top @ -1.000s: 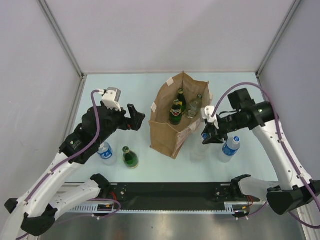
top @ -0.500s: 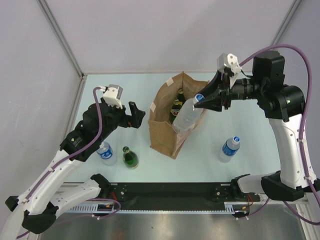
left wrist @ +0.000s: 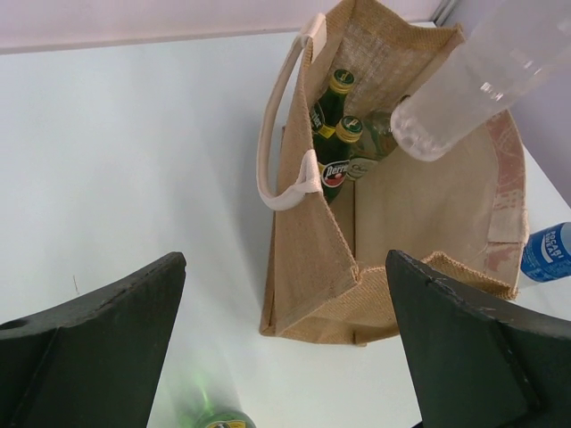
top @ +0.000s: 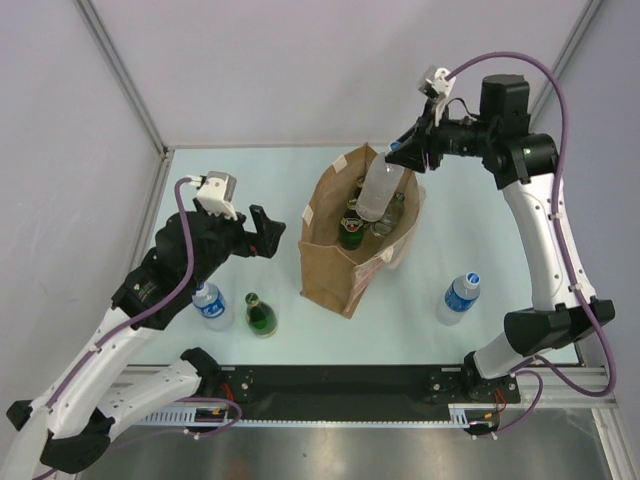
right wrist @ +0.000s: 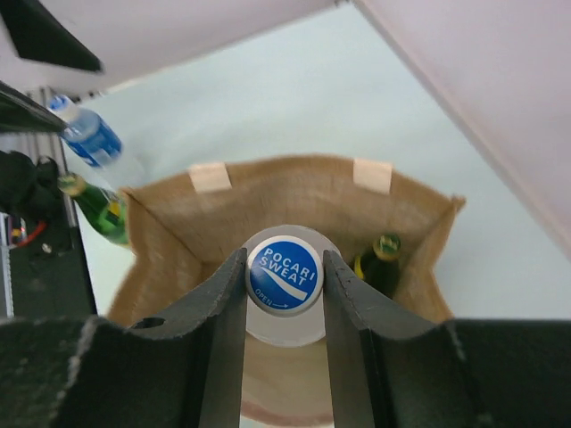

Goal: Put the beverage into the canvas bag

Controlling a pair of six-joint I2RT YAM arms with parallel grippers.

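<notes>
Since half a second ago, the clear bottle (top: pixel 378 190) swings from a slant across the right rim of the canvas bag (top: pixel 325 268) to a near-upright hang over its open mouth. My right gripper (top: pixel 402 158) rises and draws back with it, clamped on the bottle's top end.

Bottle axis: close to vertical, base down, aimed into the free space beside the green bottles (top: pixel 352 222) already inside. Whether the base has crossed the rim cannot be told.

Coming move, by my judgement: straight descent along that axis, then release.

My left gripper (top: pixel 268 232) stands jaws apart and holding nothing, left of the bag, farther from the bottle and barely shifted.
</notes>
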